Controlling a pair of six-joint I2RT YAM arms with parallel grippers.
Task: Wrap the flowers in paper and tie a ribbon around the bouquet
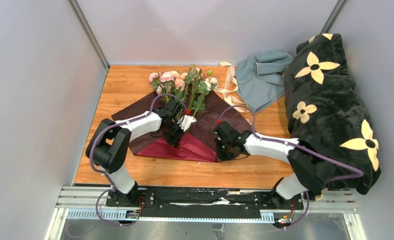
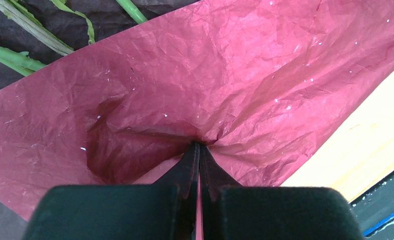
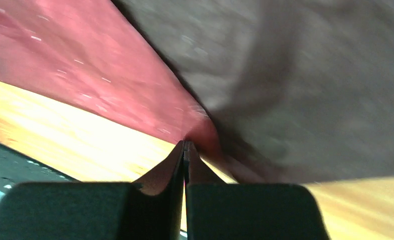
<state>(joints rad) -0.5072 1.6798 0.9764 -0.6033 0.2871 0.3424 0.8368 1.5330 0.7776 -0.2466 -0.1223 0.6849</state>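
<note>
Left fingers (image 2: 189, 167) pinch a fold of the paper (image 2: 245, 75); right fingers (image 3: 177, 162) slide past its near edge above the table (image 3: 60, 130).

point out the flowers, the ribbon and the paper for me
flowers (image 1: 167, 77): top view, on a pink rose head
ribbon (image 1: 230, 75): top view, on the cream strip to the right of the roses
paper (image 2: 265, 75): left wrist view, on its crinkled red face
</note>
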